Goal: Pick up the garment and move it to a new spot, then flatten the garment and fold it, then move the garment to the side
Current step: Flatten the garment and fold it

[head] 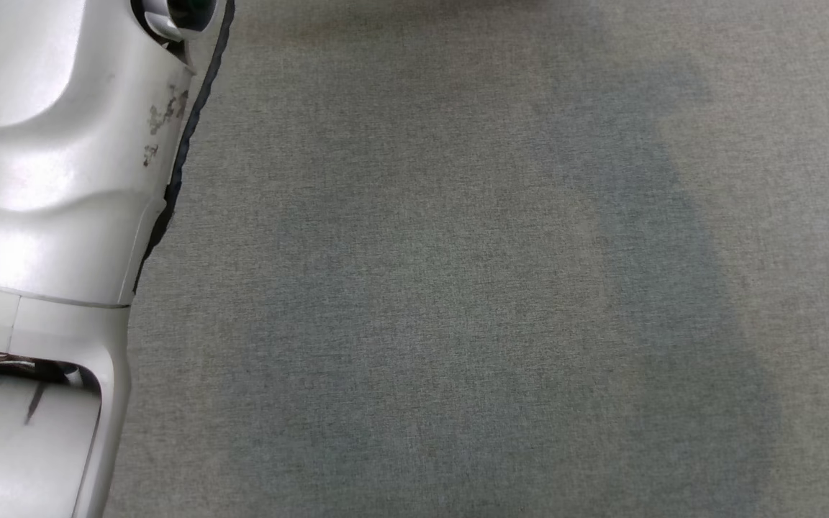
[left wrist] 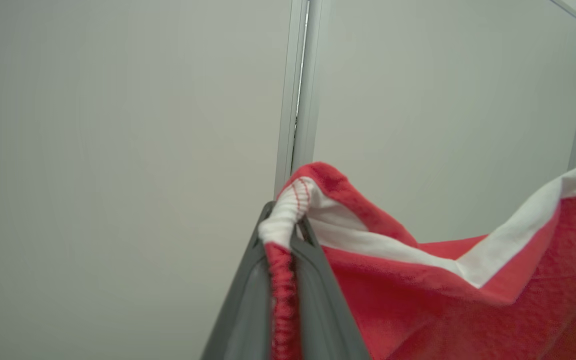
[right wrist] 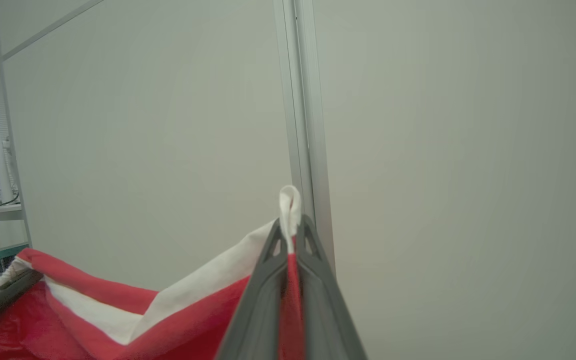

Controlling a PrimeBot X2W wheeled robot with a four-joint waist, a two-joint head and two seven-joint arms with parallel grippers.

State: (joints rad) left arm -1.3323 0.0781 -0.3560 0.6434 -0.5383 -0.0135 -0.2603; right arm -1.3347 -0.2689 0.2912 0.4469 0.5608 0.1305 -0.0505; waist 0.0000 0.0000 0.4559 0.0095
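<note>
Carrying, by the look of it: pinching a white ribbed corner of the garment [left wrist: 468, 310] tight in the left gripper [left wrist: 288, 225], pinching another white edge fold tight in the right gripper [right wrist: 292, 230], hanging the cloth slack between them in the air before a pale wall [left wrist: 118, 150]. Judging pick-up done, with laying down, flattening, folding and setting aside all yet to come. Noting fleecy red cloth with a smooth white band and red stitching, sagging limp in a soft trough; also noting a glossy pale forearm [head: 40, 180] over flat grey woven carpet [head: 458, 288].
</note>
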